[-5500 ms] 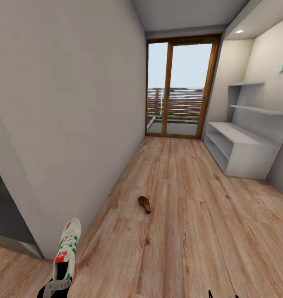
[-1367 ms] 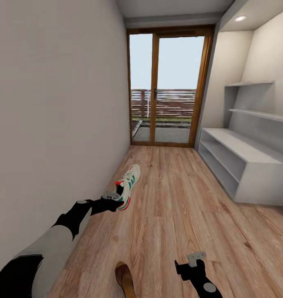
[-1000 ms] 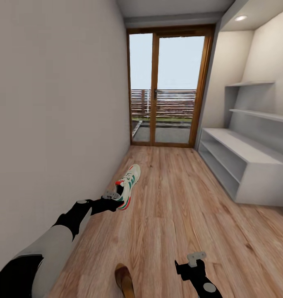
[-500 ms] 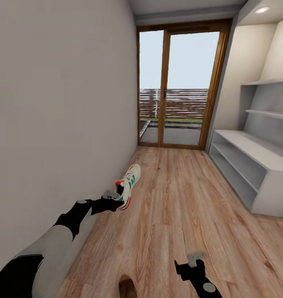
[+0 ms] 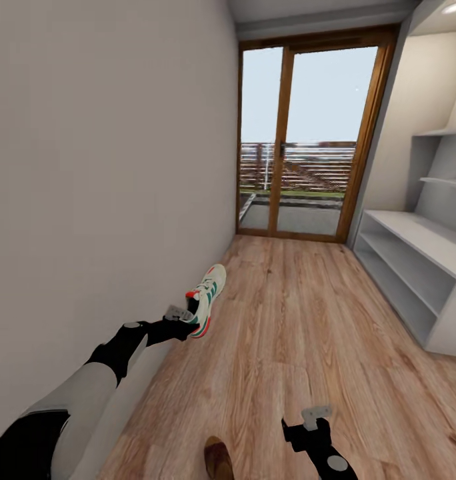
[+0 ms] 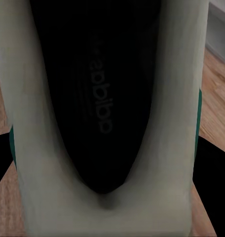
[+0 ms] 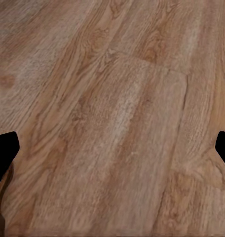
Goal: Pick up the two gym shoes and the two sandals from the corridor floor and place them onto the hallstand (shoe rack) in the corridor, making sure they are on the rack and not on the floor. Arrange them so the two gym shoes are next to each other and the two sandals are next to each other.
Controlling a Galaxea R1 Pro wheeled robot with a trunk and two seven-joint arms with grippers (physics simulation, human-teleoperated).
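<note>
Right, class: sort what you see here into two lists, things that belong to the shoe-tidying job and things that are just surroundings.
Part of the job:
gym shoe, held in the left pincer
sandal on the corridor floor
hallstand
right pincer, open

Just surroundings:
glass balcony door
wall

The head camera sits high and looks forward and down the corridor, toward the glass door [image 5: 308, 140] far off. The left wrist camera is pressed right up to the gym shoe [image 6: 112, 123], looking into its dark inside. The right wrist camera looks down at the floor [image 7: 117, 113] from close by. All three views share the wood floor [image 5: 301, 320].
</note>
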